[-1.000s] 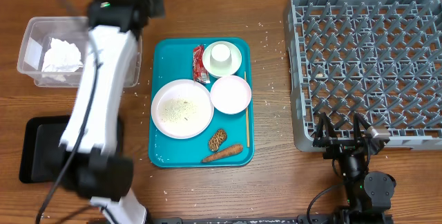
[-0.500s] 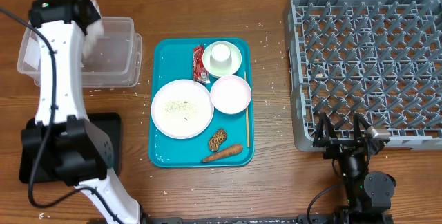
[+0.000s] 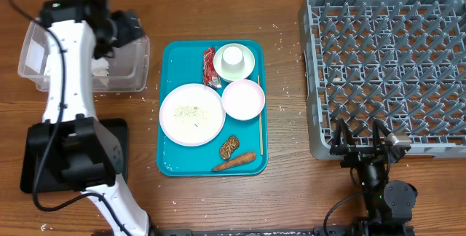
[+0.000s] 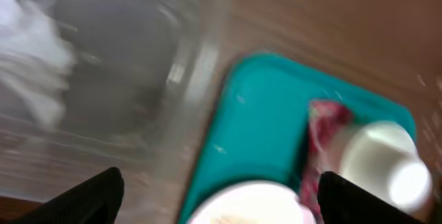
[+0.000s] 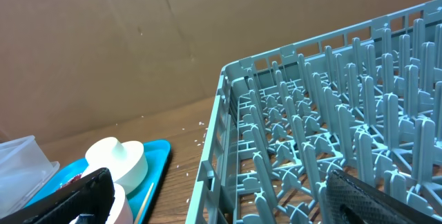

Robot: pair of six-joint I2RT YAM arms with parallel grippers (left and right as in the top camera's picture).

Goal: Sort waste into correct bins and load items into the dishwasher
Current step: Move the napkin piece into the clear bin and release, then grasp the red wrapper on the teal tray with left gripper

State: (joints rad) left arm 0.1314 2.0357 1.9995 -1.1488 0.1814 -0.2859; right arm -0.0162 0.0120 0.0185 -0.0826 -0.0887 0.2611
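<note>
Nearest the robot, the right gripper point(image 3: 358, 140) stood parked just off the near edge of the grey dish rack point(image 3: 386, 61). Its fingers were spread wide with nothing between them, and its own camera confirmed the empty gap and looked along the rack's left wall. At the near left of the table point(image 3: 291, 199) lay a black tray point(image 3: 33, 152), partly covered by the left arm point(image 3: 69, 83). The teal tray point(image 3: 175, 61) lay mid-table, well apart from the rack. Along its near edge lay an orange-brown food piece point(image 3: 234, 162), with a brown patterned biscuit-like piece point(image 3: 229, 146) just beyond it. A thin chopstick point(image 3: 260, 123) lay along the right rim. Further in, a large white plate point(image 3: 191, 114) bearing fine crumbs sat beside a small white bowl point(image 3: 242, 99), the two touching or nearly so. At the far end, a red wrapper point(image 3: 210, 67) lay against a white cup point(image 3: 233, 60) standing in a pale dish point(image 3: 249, 67); whether the cup was upright or inverted could not be determined. Farthest left, the left gripper point(image 4: 217, 189) hung over the right part of the clear bin point(image 3: 29, 61), fingers parted and holding nothing, though the wrist view was blurred. Crumpled white paper point(image 3: 100, 68) lay inside that bin, partly hidden by the arm.
</note>
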